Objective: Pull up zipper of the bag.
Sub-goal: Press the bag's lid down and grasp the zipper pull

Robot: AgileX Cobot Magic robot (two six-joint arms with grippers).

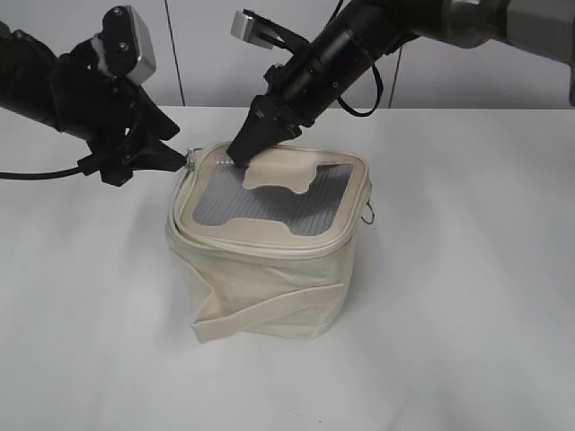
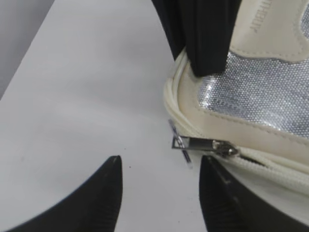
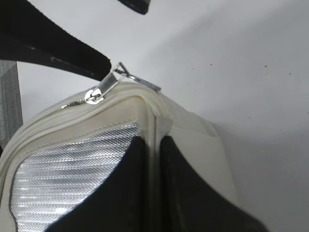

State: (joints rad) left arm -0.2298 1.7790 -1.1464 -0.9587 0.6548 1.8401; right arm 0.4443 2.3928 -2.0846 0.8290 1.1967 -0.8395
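two grippers meet at the bag on our white table: our left gripper is spread apart around the zipper slider's ring pull, our right gripper pressed together onto the lid's rear corner.

Both arms matte black, cylindrical links. Left gripper: black curved tapering fingers, ribbed inner pads. Grey camera block at 12 o'clock. Right gripper: black pointed fingers; black forearm, looped black cable.
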